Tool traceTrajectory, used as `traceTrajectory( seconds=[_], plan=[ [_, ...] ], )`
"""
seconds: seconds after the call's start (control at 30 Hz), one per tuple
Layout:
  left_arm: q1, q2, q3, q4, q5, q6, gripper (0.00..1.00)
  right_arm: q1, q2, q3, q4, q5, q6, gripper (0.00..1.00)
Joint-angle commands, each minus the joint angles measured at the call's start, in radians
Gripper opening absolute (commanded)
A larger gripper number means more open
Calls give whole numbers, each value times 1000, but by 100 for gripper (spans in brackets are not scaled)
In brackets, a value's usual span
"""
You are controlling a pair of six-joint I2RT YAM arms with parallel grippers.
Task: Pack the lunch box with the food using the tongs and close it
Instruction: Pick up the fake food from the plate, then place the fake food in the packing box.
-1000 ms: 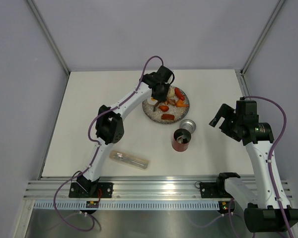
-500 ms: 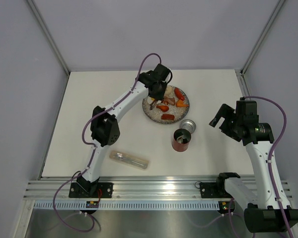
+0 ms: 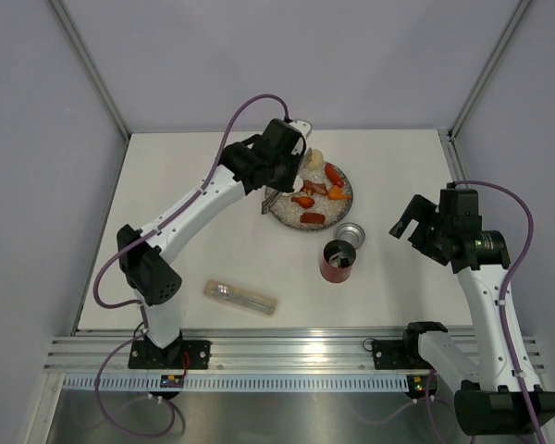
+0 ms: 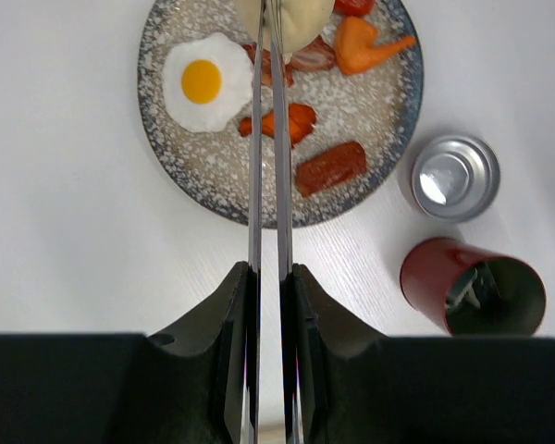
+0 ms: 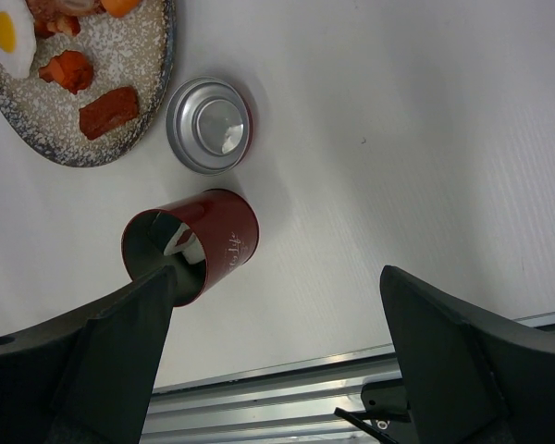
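Over plate (image 4: 190, 171) | left tool (image 4: 270, 270) clamps tongs (image 4: 267, 166) pinching pale ball (image 4: 301, 18), clearest from left wrist | right tool (image 5: 277, 276) spread wide

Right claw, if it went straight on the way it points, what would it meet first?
Probably bare table just beside the red lunch box; one finger may clip its rim, though depth is unclear.

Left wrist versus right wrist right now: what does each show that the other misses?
Only the left wrist: the left pincer shut on the tongs, their tips pinching the pale ball. Only the right wrist: the right pincer, open and empty, and the rail at the table's near edge. Both: the plate with egg and sausage, the lid off, and the open lunch box.
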Motion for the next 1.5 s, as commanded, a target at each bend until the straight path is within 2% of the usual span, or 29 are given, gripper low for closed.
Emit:
traceTrajectory(
  seconds=[0.0, 0.13, 0.37, 0.63, 1.3, 1.33, 1.37, 1.47],
  plan=[
    [-81, -126, -66, -5, -18, 39, 0, 3, -17, 13, 11, -19, 1, 99],
    [-157, -262, -184, -15, 5, 47, 0, 3, -11, 31, 13, -17, -4, 99],
    [-325, -382, -357, -54, -7, 44, 0, 2, -12, 20, 37, -25, -2, 99],
    [-426, -366, -394, -70, 30, 33, 0, 2, 11, 22, 47, -33, -4, 99],
    [-444, -270, -412, 15, 4, 9, 0, 3, -20, -6, 36, -19, -7, 99],
    [-444, -270, -409, 13, 5, 7, 1, 2, -20, -7, 36, -19, -4, 99],
    [-444, -269, -406, 5, -2, 4, 7, 3, -23, -6, 34, -19, -5, 99],
    [-444, -258, -396, -16, -10, 4, 16, 3, -26, -7, 31, -19, -4, 100]
  ],
)
